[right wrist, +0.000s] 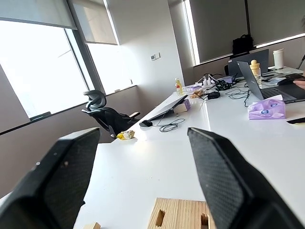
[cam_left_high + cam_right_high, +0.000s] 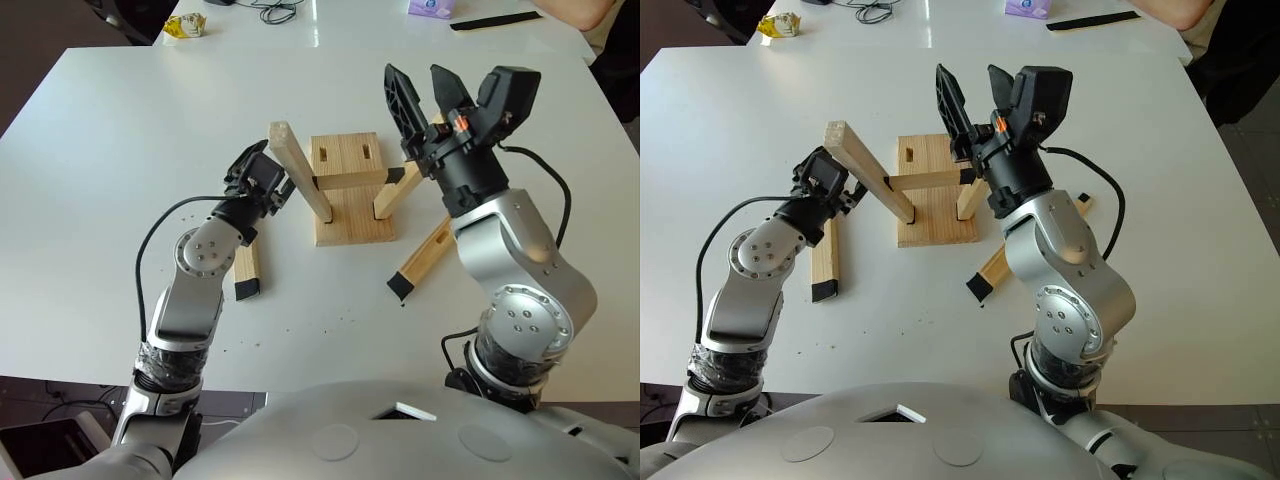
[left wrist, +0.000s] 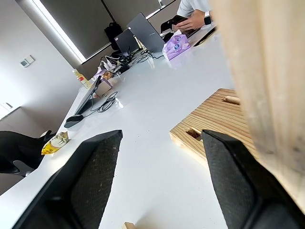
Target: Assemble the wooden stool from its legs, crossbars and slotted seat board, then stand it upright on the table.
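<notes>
Wooden stool half-built mid-table, both my claws empty.
Left arm low and bent, left gripper spread beside the tilted leg; right arm reared up, right gripper gaping wide above the seat board's right edge.

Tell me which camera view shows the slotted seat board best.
The left eye view: the slotted seat board shows nearly its whole outline and both far slots. In the right eye view the right gripper covers one far corner and slot. The wrist views each catch a slotted edge of it.
</notes>
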Motion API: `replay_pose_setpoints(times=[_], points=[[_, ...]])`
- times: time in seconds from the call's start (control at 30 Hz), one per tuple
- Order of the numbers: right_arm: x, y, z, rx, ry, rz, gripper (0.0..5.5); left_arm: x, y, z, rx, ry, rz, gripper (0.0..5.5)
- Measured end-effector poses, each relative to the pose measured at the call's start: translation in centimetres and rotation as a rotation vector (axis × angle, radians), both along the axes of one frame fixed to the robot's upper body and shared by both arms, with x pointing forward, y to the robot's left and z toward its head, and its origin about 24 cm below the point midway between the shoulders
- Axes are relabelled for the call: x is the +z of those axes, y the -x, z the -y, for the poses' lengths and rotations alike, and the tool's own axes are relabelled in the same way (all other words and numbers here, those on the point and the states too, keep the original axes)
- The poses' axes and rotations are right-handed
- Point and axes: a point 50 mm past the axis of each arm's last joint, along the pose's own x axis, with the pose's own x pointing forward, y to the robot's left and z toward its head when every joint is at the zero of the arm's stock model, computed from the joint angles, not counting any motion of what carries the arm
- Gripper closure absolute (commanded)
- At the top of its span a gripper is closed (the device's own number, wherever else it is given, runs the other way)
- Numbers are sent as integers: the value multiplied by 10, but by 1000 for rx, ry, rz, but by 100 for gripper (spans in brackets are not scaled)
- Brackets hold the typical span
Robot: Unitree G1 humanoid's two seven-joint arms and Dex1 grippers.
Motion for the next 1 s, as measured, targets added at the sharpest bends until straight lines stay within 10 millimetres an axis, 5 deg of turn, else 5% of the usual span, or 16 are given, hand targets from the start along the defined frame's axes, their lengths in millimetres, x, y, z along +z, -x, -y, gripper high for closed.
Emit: replay_pose_setpoints(times=[0.17, 0.3, 0.53, 0.8, 1.0], points=[[40, 1, -2, -13, -75, 209, 210, -1, 0, -1, -1, -4, -2, 242], [53, 2, -16, 92, -176, 217, 210, -2, 1, 6, -27, 6, -10, 242], [27, -11, -28, 129, -200, -20, 210, 4, 6, 33, -134, 73, -21, 242], [9, -15, -15, 56, -211, -67, 210, 9, 4, 32, -164, 64, -17, 242], [-66, 8, 7, -118, -251, -357, 210, 14, -5, 27, -234, 14, -35, 242]])
